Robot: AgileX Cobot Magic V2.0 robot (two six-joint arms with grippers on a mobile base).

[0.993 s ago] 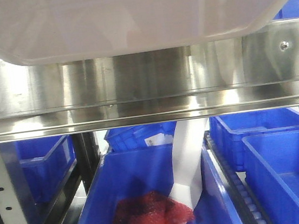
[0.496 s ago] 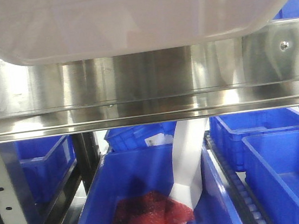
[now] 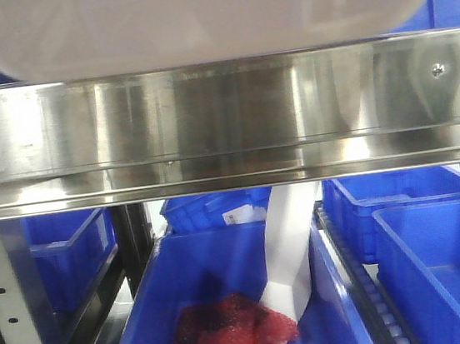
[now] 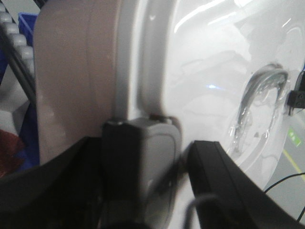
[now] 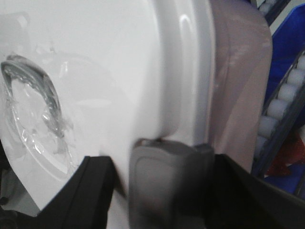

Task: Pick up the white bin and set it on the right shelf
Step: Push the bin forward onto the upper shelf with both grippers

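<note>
- Front view: we are seeing the white bin (image 3: 211,15) riding higher than half a second ago, its underside now meeting the top edge of the right shelf (image 3: 224,122) front rail, so we are judging it nearly clear to slide in
- Left wrist: our left gripper (image 4: 152,143) is clenching the bin's rim
- Right wrist: our right gripper (image 5: 167,160) is gripping the opposite rim

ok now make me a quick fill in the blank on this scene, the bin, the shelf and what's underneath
In the front view the white bin shows ____ the front rail of the right shelf. It is held by ____ grippers, the left gripper and the right gripper. The bins under the rail are ____. The crinkled sheet in the middle one is ____.
Missing words: above; two; blue; red.
</note>
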